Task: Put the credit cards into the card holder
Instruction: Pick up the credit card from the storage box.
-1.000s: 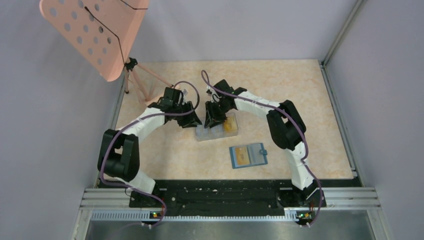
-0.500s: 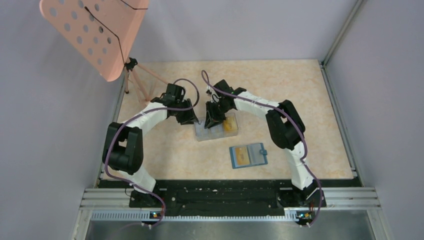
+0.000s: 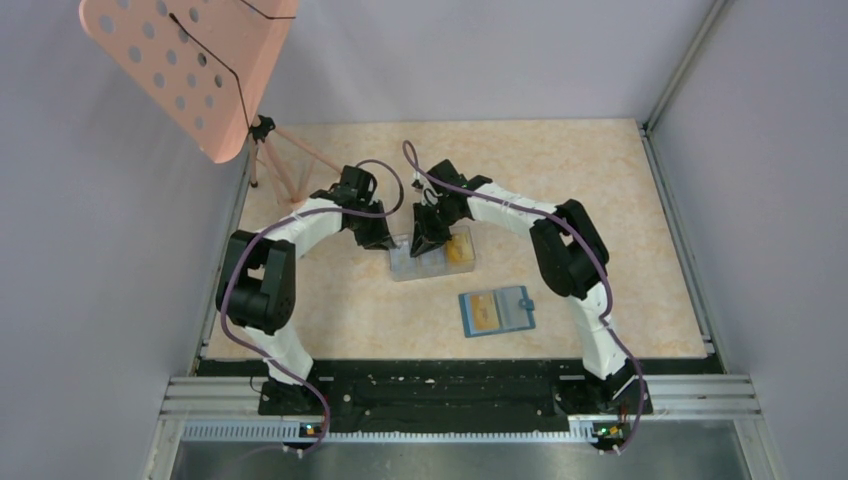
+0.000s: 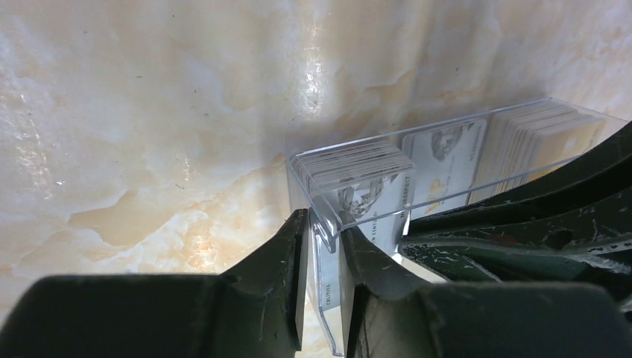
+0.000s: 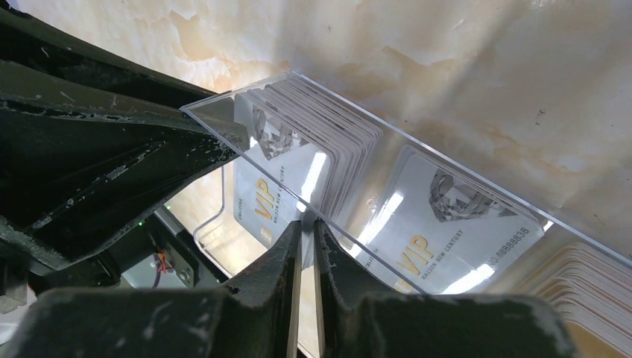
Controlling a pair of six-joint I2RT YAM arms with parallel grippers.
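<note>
The teal card holder [image 3: 498,310] lies open on the table with an orange-yellow card [image 3: 483,312] on its left half. A clear plastic box [image 3: 432,253] behind it holds upright stacks of cards: whitish ones [image 5: 320,145] and orange-yellow ones [image 3: 460,247], plus flat whitish VIP cards [image 5: 447,224]. My left gripper [image 3: 388,240] [image 4: 322,224] is closed on the box's left end wall [image 4: 326,246]. My right gripper [image 3: 424,243] [image 5: 306,224] reaches into the box and is pinched on something thin at the edge of the whitish stack, apparently one card.
A pink perforated stand [image 3: 190,70] on a tripod [image 3: 280,165] stands at the back left. Grey enclosure walls surround the table; a metal rail [image 3: 460,395] runs along the near edge.
My left arm has swung right and lower, bringing its gripper onto the box's left end. The right gripper has stayed in the box. The card holder has not moved.
</note>
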